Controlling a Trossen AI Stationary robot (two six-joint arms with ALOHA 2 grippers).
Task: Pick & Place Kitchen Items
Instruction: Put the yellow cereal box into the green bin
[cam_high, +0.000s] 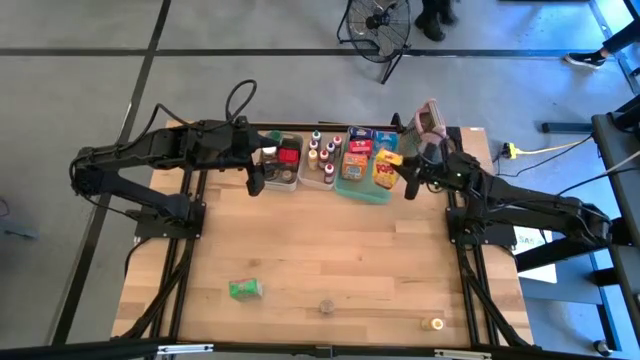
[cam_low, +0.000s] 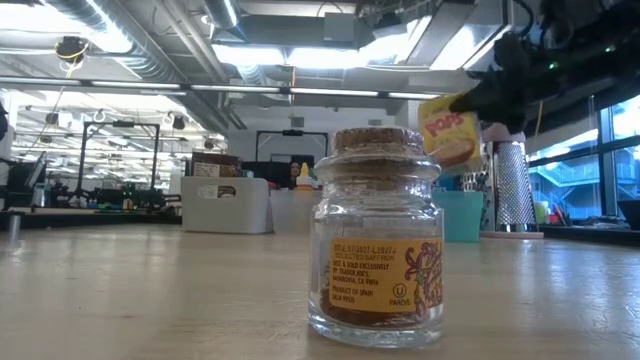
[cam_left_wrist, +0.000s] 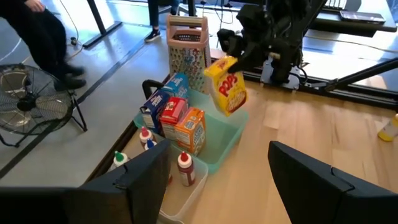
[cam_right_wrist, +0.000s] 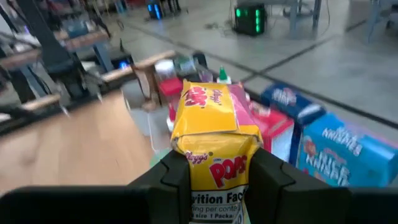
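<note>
Two arms at the far edge of the tabletop (cam_high: 330, 250). Right gripper (cam_right_wrist: 217, 180) has its jaws clenched on the yellow cereal box (cam_left_wrist: 227, 93), holding it by one end so its long axis hangs roughly upright, slightly tilted, in the air just above the near end of the teal bin (cam_left_wrist: 227, 140). Judging by that, the drop is straight down into the bin; no sideways reach looks needed.

Teal bin holds boxes standing on end: a blue box (cam_left_wrist: 163, 99), a red box (cam_left_wrist: 173, 112), an orange box (cam_left_wrist: 191, 129). Free room shows at the end under the held box. Beside it a clear tub (cam_left_wrist: 186, 196) with small bottles, red and white caps. A third tub (cam_high: 283, 165) farther left holds a red item and a jar. Grater (cam_left_wrist: 188, 43) stands behind the bin, not in it.

Left gripper (cam_left_wrist: 211, 180) hovers near the tubs, jaws released, holding nothing.

Still loose on the near tabletop: green packet (cam_high: 244, 289), cork-topped jar (cam_low: 378, 240), small yellow-capped jar (cam_high: 432, 324). Left arm looks nearer the packet.
</note>
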